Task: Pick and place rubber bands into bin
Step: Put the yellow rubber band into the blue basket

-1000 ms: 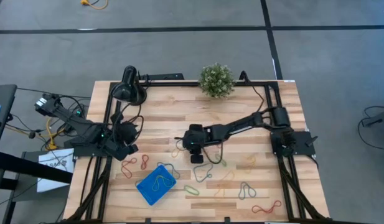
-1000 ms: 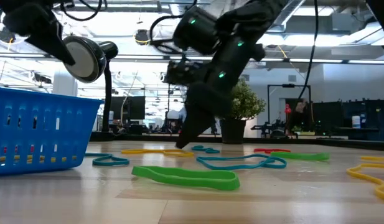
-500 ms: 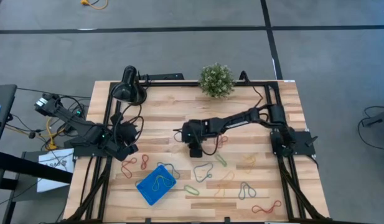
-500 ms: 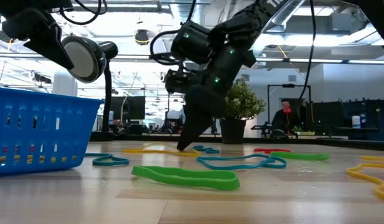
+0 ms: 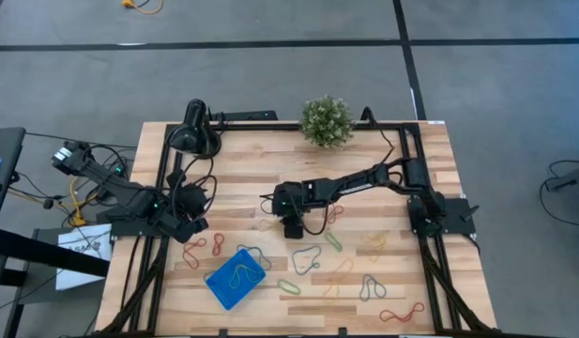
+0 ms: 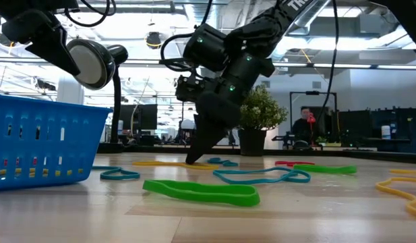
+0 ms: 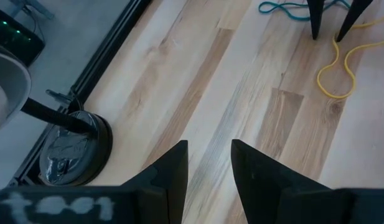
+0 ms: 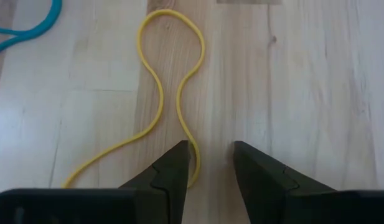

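– One band at a time, pls. Your right gripper (image 5: pixel 292 231) hangs tip-down over the mid table, fingers spread apart w/ nothing in them.

– Which band do I go for?

– The yellow band (image 8: pixel 173 93). It lies flat on the wood, and one thin end runs right by a finger. I think you should shift a bit so that strand sits between both fingers, go down til the tips touch the wood, then squeeze. It's thin and floppy, so lift slow.

– And where's the bin?

– The bin (image 5: pixel 214 282) is near the front edge, a bit to your left of that gripper. Carry the band over it, then let go.

– How many things are there?

– 2 arms. The left gripper (image 5: pixel 193 225) waits at the left table edge, fingers a bit apart, empty. 1 bin w/ 1 yellow band in it. Approx. a dozen rubber bands (image 5: pixel 306 260) lie loose; a few overlap, so I can't count exact. Also 1 lamp (image 5: pixel 194 136) and 1 plant (image 5: pixel 327 120).
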`<state>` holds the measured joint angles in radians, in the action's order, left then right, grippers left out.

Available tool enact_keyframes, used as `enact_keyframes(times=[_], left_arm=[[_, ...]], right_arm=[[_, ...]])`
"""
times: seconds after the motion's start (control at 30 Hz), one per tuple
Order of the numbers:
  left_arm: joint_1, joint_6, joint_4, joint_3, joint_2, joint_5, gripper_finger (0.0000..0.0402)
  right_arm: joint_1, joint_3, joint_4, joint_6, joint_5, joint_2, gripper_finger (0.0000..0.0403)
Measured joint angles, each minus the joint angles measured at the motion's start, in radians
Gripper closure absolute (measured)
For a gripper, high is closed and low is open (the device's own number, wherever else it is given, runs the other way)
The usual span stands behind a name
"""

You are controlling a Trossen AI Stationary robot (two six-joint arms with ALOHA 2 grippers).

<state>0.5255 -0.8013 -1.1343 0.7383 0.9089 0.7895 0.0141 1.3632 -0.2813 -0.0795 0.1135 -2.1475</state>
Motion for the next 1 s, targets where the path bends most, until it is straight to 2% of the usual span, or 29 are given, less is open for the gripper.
enact_keyframes(times=[0.37,0.5,0.73,1.0], left_arm=[[0.000,0.000,0.000,0.000,0.000,0.000,0.0290],[0.000,0.000,0.000,0.000,0.000,0.000,0.0290],[0.000,0.000,0.000,0.000,0.000,0.000,0.0290],[0.000,-0.004,0.000,0.000,0.000,0.000,0.0290]], right_arm=[[0.010,0.001,-0.006,0.002,-0.030,-0.010,0.0287],[0.010,0.001,-0.006,0.027,-0.027,-0.010,0.0315],[0.015,0.000,-0.008,0.039,-0.019,-0.010,0.0395],[0.026,-0.005,0.045,0.062,-0.031,0.000,0.0400]])
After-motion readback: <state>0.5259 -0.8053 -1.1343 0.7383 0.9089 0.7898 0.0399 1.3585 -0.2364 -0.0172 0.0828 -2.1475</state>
